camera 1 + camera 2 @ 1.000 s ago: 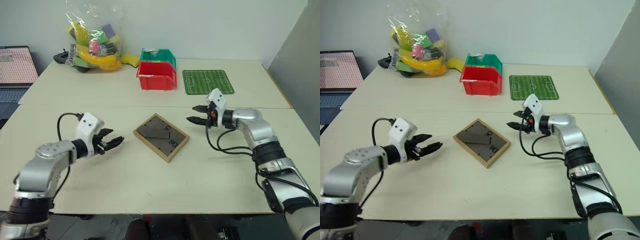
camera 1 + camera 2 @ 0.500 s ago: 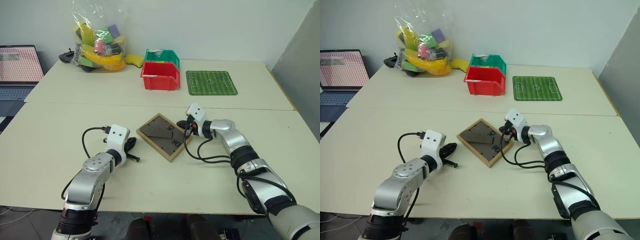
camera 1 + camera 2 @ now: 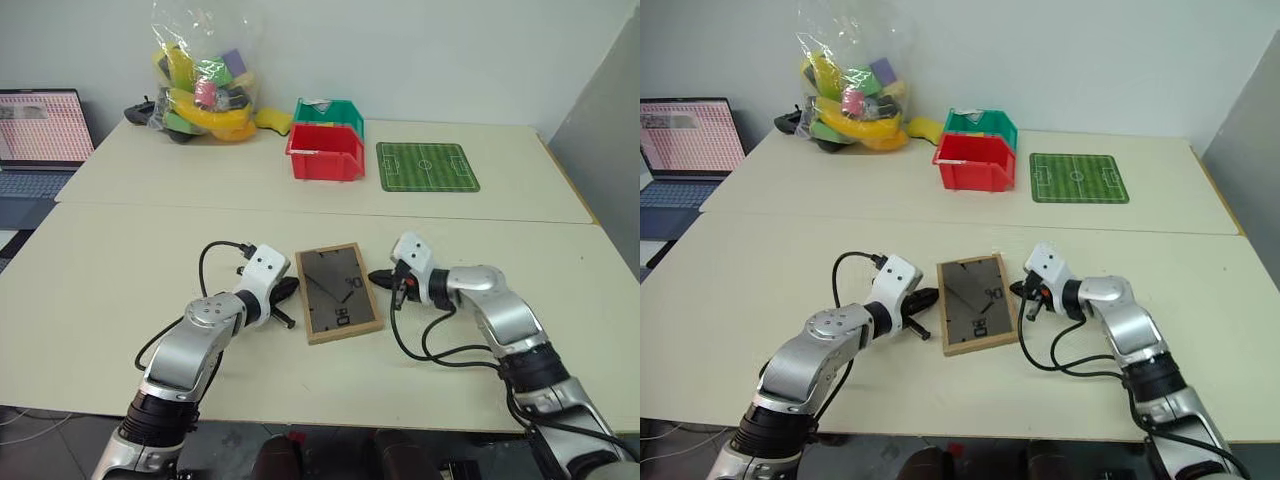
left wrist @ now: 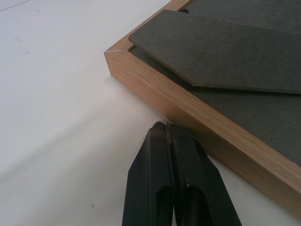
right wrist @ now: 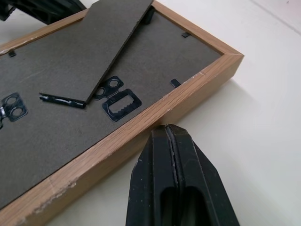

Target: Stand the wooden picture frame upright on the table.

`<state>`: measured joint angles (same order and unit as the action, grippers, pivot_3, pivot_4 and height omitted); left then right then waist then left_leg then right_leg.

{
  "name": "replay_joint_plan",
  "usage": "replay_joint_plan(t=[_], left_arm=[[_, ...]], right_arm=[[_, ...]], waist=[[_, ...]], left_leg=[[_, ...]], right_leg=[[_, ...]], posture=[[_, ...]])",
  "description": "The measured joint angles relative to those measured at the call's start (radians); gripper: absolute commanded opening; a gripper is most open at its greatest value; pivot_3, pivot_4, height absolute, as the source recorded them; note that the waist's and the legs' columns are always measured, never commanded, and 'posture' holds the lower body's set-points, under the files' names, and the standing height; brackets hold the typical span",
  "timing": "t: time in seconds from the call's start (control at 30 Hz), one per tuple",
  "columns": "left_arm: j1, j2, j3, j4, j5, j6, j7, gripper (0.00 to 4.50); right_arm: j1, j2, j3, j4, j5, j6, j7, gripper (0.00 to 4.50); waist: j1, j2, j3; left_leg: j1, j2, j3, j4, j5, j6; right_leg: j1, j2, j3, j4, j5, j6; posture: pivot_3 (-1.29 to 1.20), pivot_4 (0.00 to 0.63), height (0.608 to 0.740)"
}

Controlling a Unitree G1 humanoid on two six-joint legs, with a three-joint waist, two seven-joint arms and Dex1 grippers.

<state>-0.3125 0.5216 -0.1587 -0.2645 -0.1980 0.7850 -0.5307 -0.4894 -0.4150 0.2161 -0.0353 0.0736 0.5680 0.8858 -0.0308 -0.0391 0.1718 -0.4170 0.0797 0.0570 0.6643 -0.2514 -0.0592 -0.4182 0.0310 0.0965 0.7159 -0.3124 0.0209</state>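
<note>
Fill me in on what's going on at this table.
The robot is working on the wooden picture frame, which lies flat, back panel up, on the table. The left hand and right hand, both shut, sit at opposite long edges of the frame, fingertips at the wood. The frame is not yet standing upright.

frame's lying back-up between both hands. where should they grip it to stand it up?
Probably by the two long wooden rails, one hand from each side. The wooden picture frame lies flat on the table, back panel up, so only its outer edges offer purchase. The left hand and right hand are shut at those rails and would need to open first.
</note>
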Motion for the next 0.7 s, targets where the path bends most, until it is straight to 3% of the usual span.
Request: replay_joint_plan(t=[0.23, 0.4, 0.43, 0.57, 0.7], left_arm=[[-0.019, 0.008, -0.018, 0.007, 0.007, 0.011, -0.033, 0.06], [-0.024, 0.085, -0.027, -0.001, -0.023, 0.015, -0.132, 0.06], [-0.018, 0.114, -0.014, -0.001, -0.040, 0.014, -0.162, 0.24], [0.001, 0.179, 0.142, 0.003, -0.201, 0.102, -0.288, 0.93], [-0.041, 0.197, 0.390, 0.048, -0.521, 0.476, -0.377, 1.67]], right_arm=[[0.079, -0.026, -0.016, -0.150, 0.026, 0.120, -0.046, 0.00], [0.095, -0.092, -0.021, -0.150, 0.002, 0.070, -0.088, 0.00], [0.095, -0.096, -0.035, -0.141, -0.002, 0.065, -0.102, 0.00], [0.097, -0.091, -0.075, -0.131, 0.009, 0.063, -0.131, 0.00], [0.097, -0.071, -0.075, -0.131, 0.029, 0.052, -0.131, 0.00]], waist=[[0.000, 0.000, 0.000], [-0.001, 0.000, 0.000], [-0.001, 0.000, 0.000], [-0.014, 0.000, 0.000], [-0.017, 0.000, 0.000]], left_leg=[[0.000, 0.000, 0.000, 0.000, 0.000, 0.001], [0.001, -0.001, 0.000, 0.000, 0.000, 0.001], [0.001, 0.000, 0.000, 0.000, 0.000, 0.001], [0.001, 0.001, 0.000, 0.000, 0.000, 0.001], [0.001, 0.001, -0.001, 0.000, 0.000, 0.001]], right_leg=[[0.001, 0.001, 0.000, -0.001, 0.000, 0.000], [0.002, 0.001, -0.001, -0.002, 0.000, 0.000], [0.002, 0.001, -0.001, -0.001, 0.000, 0.000], [0.001, 0.003, -0.002, 0.000, -0.001, 0.000], [0.002, 0.003, -0.003, -0.001, -0.001, 0.000]], posture=[[0.00, 0.150, 0.740], [0.00, 0.150, 0.740], [0.00, 0.150, 0.740], [0.00, 0.150, 0.740], [0.00, 0.150, 0.740]])
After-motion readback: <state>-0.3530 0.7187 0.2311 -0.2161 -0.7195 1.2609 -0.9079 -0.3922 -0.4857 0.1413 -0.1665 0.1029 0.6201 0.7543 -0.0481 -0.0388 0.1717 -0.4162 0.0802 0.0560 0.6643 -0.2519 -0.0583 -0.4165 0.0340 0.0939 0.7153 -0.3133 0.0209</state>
